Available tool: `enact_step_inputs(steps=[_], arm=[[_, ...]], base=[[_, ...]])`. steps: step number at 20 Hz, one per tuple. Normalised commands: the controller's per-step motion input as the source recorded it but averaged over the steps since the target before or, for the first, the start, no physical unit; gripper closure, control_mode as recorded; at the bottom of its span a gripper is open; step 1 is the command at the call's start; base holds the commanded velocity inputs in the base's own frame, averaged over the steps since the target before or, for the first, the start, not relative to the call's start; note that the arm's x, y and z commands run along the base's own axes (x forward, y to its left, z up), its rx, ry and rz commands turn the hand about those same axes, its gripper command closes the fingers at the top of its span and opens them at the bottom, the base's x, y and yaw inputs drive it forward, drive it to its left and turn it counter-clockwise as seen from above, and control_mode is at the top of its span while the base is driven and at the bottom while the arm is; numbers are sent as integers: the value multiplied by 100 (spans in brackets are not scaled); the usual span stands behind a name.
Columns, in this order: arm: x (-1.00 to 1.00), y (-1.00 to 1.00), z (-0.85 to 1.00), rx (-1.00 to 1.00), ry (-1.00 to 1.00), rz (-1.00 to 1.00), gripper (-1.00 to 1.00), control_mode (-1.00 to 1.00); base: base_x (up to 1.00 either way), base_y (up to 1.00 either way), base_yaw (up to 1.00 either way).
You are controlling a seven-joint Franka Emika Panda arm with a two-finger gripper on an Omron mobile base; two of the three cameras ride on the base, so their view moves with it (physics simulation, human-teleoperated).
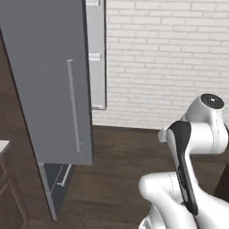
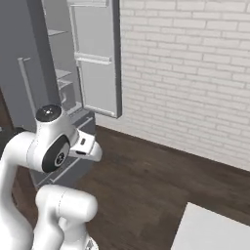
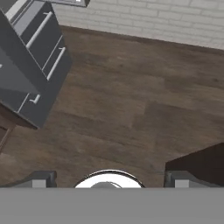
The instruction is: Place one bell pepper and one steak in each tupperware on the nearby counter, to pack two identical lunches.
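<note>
My arm (image 1: 197, 134) is folded up tight over the base, elbow high and the forearm doubled back down. The hand looks down at the dark wood floor (image 3: 131, 100). The gripper (image 3: 110, 180) has its jaws spread wide, one fingertip (image 3: 40, 180) at 7 o'clock of the hand view and the other at 5 o'clock, with nothing between them.

In the left base view a tall grey fridge door (image 1: 49, 80) with a long vertical handle (image 1: 74, 105) stands at 10 o'clock, close to me. From the right base view I see a second door (image 2: 97, 58) swung open at 12 o'clock, its inner shelves facing me. The fridge's lower drawers (image 3: 37, 57) sit at 10 o'clock in the hand view.

A white brick wall (image 1: 165, 58) closes off the far side from 12 to 3 o'clock. Open floor lies between it and me.

A pale counter corner (image 2: 210, 229) juts in at 5 o'clock of the right base view, and a dark cabinet edge (image 3: 201, 164) shows at 4 o'clock under the hand.

Where the bell pepper, steak and tupperware lie, or how they point, I cannot tell.
</note>
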Motion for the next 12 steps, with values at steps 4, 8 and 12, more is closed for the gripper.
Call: enact_step_inputs(steps=[4,8,12], arm=[[0,0,0,0,0,0,-100,100],[0,0,0,0,0,0,-100,100],[0,0,0,0,0,0,-100,100]], base=[[100,-83,7],[100,-25,2],[100,5,14]])
